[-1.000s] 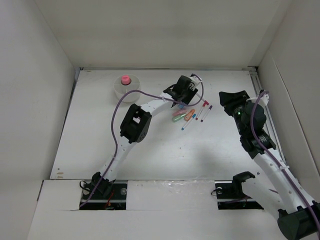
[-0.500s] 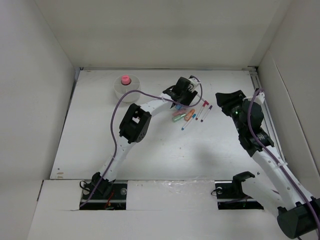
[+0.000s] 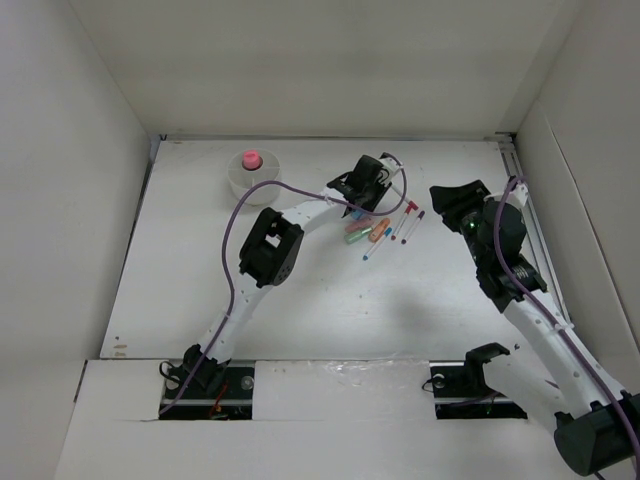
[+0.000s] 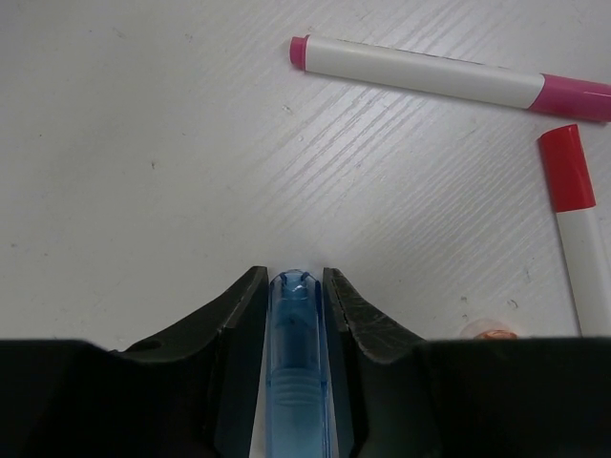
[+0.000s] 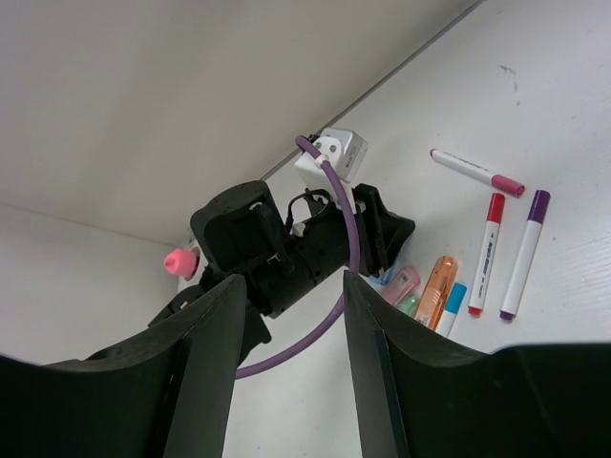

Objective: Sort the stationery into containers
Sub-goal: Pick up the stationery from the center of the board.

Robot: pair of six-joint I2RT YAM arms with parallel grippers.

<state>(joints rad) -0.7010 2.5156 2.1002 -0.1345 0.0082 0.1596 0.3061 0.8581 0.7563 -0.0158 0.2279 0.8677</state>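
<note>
**Overhead view.** The left arm reaches across the white desk (image 3: 300,300) to a loose group of stationery right of centre. The right arm stands to the right of that group, apart from it. A round white shallow bowl (image 3: 240,188) sits at the far left of the desk, well apart from the group. A pink-topped stubby item (image 3: 251,159) stands in it; which compartment cannot be made out.

**Left wrist view.** The left gripper (image 4: 293,286) is closed on a translucent blue capsule-shaped piece (image 4: 298,382). The black fingers (image 4: 239,320) press against its two sides, and its rounded end projects just past them. Whether the piece rests on the desk or is raised cannot be told. Beyond it a thin white pen with magenta ends (image 4: 430,76) lies aslant. At the right edge is a white pen with a red cap (image 4: 570,181), near the first pen but not touching it.

**Right wrist view.** The right gripper (image 5: 291,286) is held above the desk, its fingers parted with nothing between them. It faces the left arm's wrist and the group of stationery. A white pen with a purple cap (image 5: 523,250) lies beside the red-capped one. To their left an orange capsule-shaped piece (image 5: 437,284), a pink capsule-shaped piece (image 5: 403,282) and a green capsule-shaped piece (image 3: 353,238) lie close together.
</note>
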